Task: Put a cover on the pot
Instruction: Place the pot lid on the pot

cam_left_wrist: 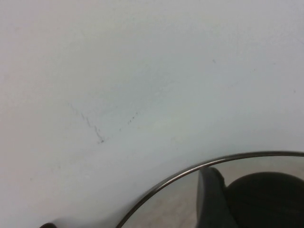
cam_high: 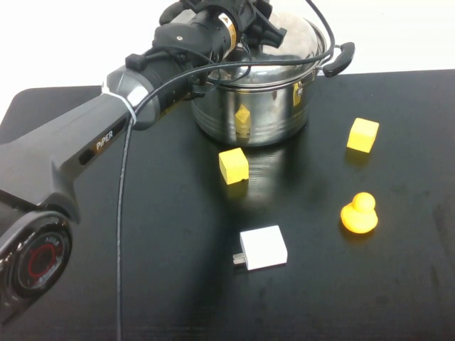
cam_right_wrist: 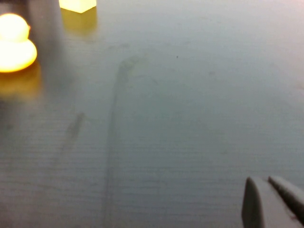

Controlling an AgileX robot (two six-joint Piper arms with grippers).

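Observation:
The shiny steel pot (cam_high: 263,114) with black side handles stands at the back of the black table (cam_high: 170,234). The domed steel lid (cam_high: 302,42) lies on its rim, slightly tilted. My left gripper (cam_high: 252,25) reaches over the pot and is shut on the lid's black knob. In the left wrist view one finger (cam_left_wrist: 211,199) presses against the knob (cam_left_wrist: 266,199), with the lid's rim (cam_left_wrist: 190,169) curving above. My right gripper (cam_right_wrist: 273,190) is out of the high view. It hovers shut and empty over bare table.
A yellow block (cam_high: 233,165) lies just in front of the pot and another (cam_high: 362,134) to its right. A yellow duck (cam_high: 359,213) and a white charger (cam_high: 263,248) lie nearer. The right wrist view shows the duck (cam_right_wrist: 14,45) and a block (cam_right_wrist: 77,4).

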